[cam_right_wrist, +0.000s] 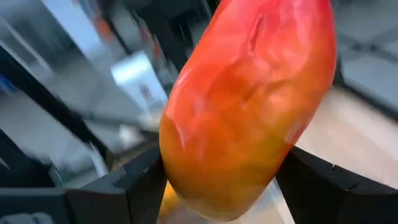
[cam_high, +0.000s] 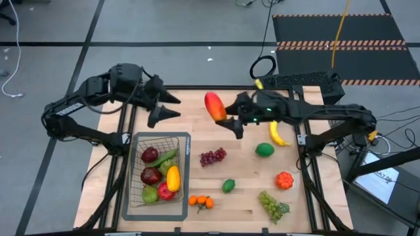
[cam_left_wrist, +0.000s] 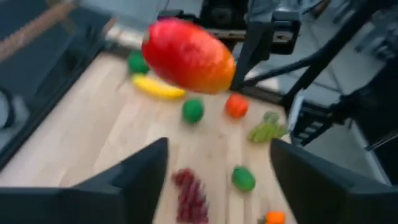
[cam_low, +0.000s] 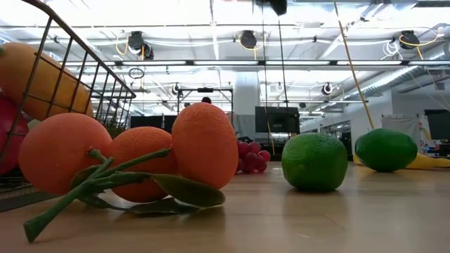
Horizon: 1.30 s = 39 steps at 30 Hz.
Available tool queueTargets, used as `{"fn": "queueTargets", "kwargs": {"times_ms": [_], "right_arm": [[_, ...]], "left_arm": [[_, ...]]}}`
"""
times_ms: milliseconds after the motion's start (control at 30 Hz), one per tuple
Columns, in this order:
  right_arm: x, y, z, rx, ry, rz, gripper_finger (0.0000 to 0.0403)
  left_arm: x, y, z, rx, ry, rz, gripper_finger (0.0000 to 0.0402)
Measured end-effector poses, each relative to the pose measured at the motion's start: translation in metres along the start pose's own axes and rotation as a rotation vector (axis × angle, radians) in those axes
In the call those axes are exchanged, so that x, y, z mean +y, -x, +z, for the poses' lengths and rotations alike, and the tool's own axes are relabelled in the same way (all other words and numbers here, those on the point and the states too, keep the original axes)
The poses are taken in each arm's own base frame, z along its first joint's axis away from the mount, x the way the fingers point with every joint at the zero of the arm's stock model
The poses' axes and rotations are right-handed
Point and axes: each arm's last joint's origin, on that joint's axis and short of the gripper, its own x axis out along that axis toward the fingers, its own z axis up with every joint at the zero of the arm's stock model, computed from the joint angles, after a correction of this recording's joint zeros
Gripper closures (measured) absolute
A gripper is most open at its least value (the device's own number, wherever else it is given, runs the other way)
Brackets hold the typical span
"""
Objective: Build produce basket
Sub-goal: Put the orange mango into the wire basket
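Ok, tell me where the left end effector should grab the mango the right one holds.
Probably best to take the mango across its free end, the half sticking out beyond the right end effector, coming in from the left arm's side. The right one clamps only its other end, and the open left end effector faces it.

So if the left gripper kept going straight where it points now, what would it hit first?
Probably the mango, held in the right gripper: it sits dead ahead between the left gripper's open fingers, with a gap between. Depth is hard to judge.
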Motion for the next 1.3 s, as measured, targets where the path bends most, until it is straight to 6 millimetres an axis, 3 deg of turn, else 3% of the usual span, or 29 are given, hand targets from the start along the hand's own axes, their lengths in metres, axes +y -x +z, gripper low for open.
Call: {"fn": "queueTargets", "kwargs": {"times_ms": [133, 233, 500, 867, 1000, 1300], "right_arm": [[0.027, 0.007, 0.015, -0.251, -0.021, 0.057, 0.0143], [0.040, 0.009, 0.022, -0.398, -0.008, 0.072, 0.0143], [0.049, 0.009, 0.024, -0.483, 0.104, 0.074, 0.0143], [0.047, 0.007, 0.023, -0.458, 0.232, 0.057, 0.0141], [0.046, 0.007, 0.022, -0.452, 0.233, 0.054, 0.0136], [0.047, 0.013, 0.023, -0.447, 0.228, 0.059, 0.0115]], "left_arm": [[-0.006, -0.002, 0.015, -0.140, -0.036, -0.097, 0.0040], [-0.006, -0.013, 0.026, -0.217, 0.022, -0.132, 0.0009], [-0.003, -0.048, 0.053, -0.402, 0.102, -0.287, 0.0009], [0.001, -0.087, 0.063, -0.520, 0.150, -0.266, 0.0009], [0.001, -0.097, 0.062, -0.529, 0.170, -0.247, 0.0029], [0.000, -0.096, 0.061, -0.510, 0.177, -0.272, 0.0134]]}}
